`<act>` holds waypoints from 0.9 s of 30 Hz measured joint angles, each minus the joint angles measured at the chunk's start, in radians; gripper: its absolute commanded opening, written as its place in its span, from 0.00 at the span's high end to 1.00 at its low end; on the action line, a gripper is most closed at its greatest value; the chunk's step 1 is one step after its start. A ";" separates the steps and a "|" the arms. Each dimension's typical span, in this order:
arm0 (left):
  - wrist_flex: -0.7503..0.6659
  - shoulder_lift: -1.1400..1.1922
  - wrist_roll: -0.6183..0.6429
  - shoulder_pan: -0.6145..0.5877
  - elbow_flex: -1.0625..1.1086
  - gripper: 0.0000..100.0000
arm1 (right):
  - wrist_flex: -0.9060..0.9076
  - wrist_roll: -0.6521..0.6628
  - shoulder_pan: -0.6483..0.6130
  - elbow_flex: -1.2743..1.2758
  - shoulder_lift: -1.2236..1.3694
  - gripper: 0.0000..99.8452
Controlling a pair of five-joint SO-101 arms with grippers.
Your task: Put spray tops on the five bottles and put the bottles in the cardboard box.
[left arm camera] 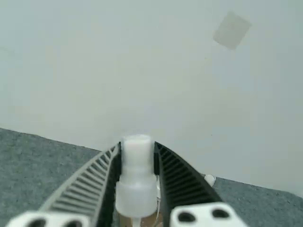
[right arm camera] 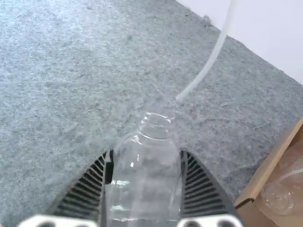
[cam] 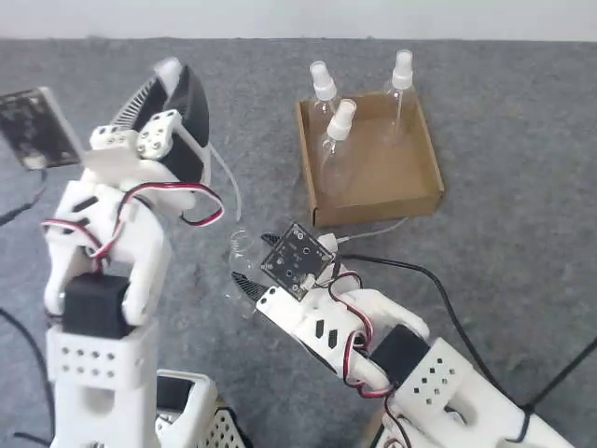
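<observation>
Right wrist view has the right pincer (right arm camera: 146,158) clamped on the body of a clear, topless bottle (right arm camera: 147,189). It looks empty, light, slick and thin-walled, so I judge a gentle grip below the shoulder safest. Its open mouth lies just beside the tip of a limp dip tube (right arm camera: 208,61). At 11 o'clock from it in the high view, the left pincer (left arm camera: 137,147) grips a stiff white spray top (left arm camera: 136,187). At 2 o'clock, the cardboard box (cam: 431,149) holds three capped bottles (cam: 341,114).

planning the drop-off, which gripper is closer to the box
Right. The right gripper, shut on a bottle, sits just off a corner of the box; the left gripper, shut on a spray top, is raised farther off.
</observation>
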 measured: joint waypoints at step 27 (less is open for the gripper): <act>0.043 -0.173 -0.032 -0.002 0.078 0.99 | 0.000 -0.003 0.000 0.008 -0.002 0.99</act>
